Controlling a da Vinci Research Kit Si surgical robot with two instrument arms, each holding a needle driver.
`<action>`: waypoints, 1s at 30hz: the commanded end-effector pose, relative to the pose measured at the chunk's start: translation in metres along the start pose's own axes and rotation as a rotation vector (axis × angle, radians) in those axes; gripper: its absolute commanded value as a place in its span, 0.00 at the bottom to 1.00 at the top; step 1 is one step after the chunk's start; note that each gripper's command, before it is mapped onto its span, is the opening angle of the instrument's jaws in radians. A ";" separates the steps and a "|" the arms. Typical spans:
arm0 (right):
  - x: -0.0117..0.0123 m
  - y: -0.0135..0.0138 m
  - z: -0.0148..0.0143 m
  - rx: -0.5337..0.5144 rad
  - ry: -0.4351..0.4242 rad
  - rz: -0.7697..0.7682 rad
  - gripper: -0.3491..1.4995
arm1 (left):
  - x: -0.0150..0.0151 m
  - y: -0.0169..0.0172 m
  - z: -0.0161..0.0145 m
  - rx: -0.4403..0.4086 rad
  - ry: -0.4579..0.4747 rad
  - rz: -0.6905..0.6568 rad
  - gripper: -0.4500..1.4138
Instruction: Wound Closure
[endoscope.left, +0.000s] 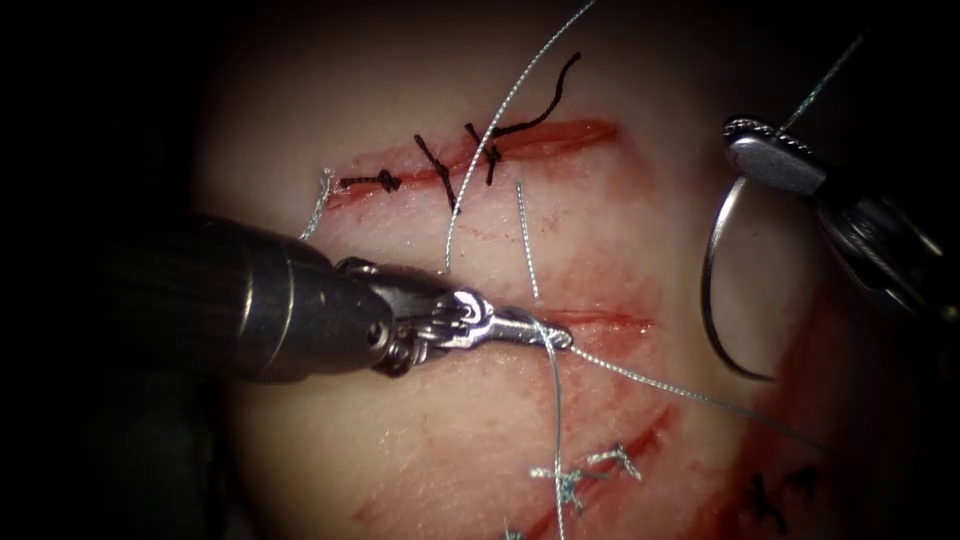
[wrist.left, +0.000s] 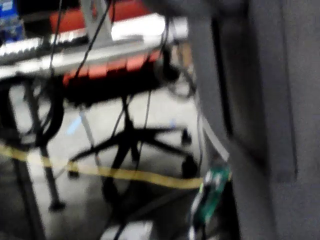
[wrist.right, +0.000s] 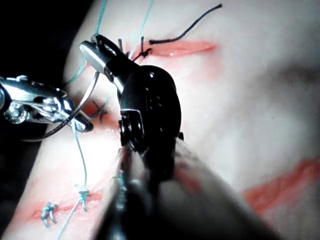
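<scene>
Evidently mid-stitch, the left arm's steel needle driver (endoscope.left: 548, 335) had its jaws closed on the pale braided thread (endoscope.left: 640, 380) at the middle red cut (endoscope.left: 600, 320) in the pork tissue (endoscope.left: 600, 230). At right of frame, the right arm's tool (endoscope.left: 770, 150) clamped the curved steel needle (endoscope.left: 712, 290) near its thread end, clear of tissue. Any next move would seemingly need the thread kept taut.

A pale grey floor (wrist.left: 150, 120) has a yellow cable or strap hanging in front of it. A black office chair with a star-shaped wheeled base (wrist.left: 131, 140) stands there, its seat red-orange (wrist.left: 107, 75). Dark cables (wrist.left: 56, 30) hang nearby, beside a broad grey panel (wrist.left: 280, 100).
</scene>
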 end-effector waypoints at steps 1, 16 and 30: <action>-0.0003 0.0003 0.0007 -0.001 0.002 -0.001 0.00 | -0.0002 0.0010 0.0012 0.002 0.009 0.023 0.00; 0.0036 0.0021 -0.0018 -0.039 0.018 -0.016 0.00 | -0.0053 0.0054 0.0068 -0.088 -0.114 0.072 0.00; 0.0187 0.0041 -0.0110 -0.131 0.172 -0.132 0.00 | -0.0086 0.0073 0.0096 -0.160 -0.247 0.058 0.00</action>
